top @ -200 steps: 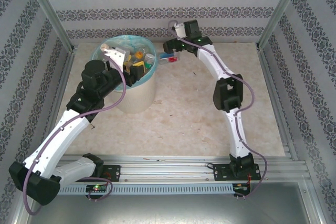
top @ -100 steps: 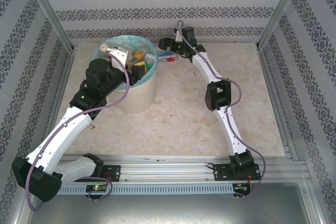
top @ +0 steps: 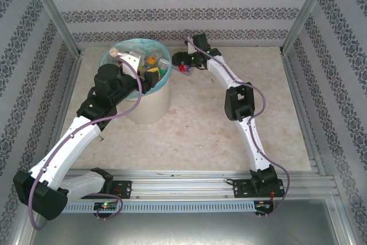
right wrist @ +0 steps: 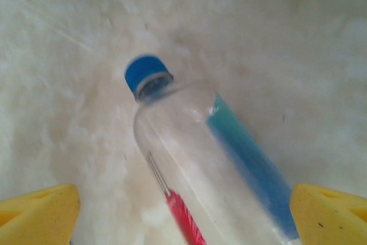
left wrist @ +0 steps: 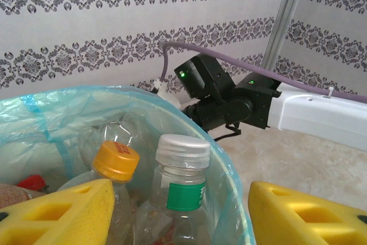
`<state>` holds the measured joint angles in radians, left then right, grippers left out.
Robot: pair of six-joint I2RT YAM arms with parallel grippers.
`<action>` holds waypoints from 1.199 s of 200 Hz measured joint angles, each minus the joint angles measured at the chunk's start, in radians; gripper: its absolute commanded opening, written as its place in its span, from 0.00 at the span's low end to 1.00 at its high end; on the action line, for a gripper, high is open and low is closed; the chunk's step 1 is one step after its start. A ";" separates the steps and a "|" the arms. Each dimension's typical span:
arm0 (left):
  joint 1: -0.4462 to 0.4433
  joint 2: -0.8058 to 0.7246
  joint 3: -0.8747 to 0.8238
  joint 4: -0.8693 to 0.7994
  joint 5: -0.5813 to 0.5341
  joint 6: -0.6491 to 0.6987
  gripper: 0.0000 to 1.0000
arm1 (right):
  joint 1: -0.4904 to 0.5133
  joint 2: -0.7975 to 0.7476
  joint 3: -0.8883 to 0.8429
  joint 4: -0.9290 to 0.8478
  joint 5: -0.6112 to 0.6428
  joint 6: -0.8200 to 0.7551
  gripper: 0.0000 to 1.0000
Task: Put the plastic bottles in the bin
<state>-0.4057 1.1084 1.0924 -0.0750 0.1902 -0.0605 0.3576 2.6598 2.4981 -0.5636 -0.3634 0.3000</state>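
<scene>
On the marbled table [top: 195, 136], the right pincer [right wrist: 183, 205] stands open astride a blue-capped bottle [right wrist: 195, 159] at twelve o'clock; the left pincer [left wrist: 180, 199] hangs open over the bin [top: 150, 107] at eleven o'clock.

Blurred blue-capped bottle [right wrist: 212, 170], base beyond the bottom edge

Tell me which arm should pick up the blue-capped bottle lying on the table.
Right. The right gripper is open and straddles the blue-capped bottle on the table. The left gripper hangs open over the bin, above bottles already inside.
</scene>
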 measured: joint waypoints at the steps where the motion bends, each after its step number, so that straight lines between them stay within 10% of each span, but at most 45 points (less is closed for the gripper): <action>1: 0.000 0.000 0.000 0.000 0.000 0.000 0.63 | 0.002 -0.003 -0.005 -0.004 0.002 -0.003 0.94; 106: 0.000 0.003 0.000 0.000 -0.008 0.003 0.63 | 0.072 0.014 0.067 -0.148 0.203 -0.151 0.94; 240: 0.000 0.002 0.000 0.000 -0.011 0.003 0.63 | 0.072 0.016 0.012 -0.193 0.023 -0.121 0.83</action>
<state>-0.4057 1.1099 1.0924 -0.0750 0.1795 -0.0570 0.4301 2.6755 2.5103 -0.7563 -0.3405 0.1787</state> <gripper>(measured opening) 0.634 0.856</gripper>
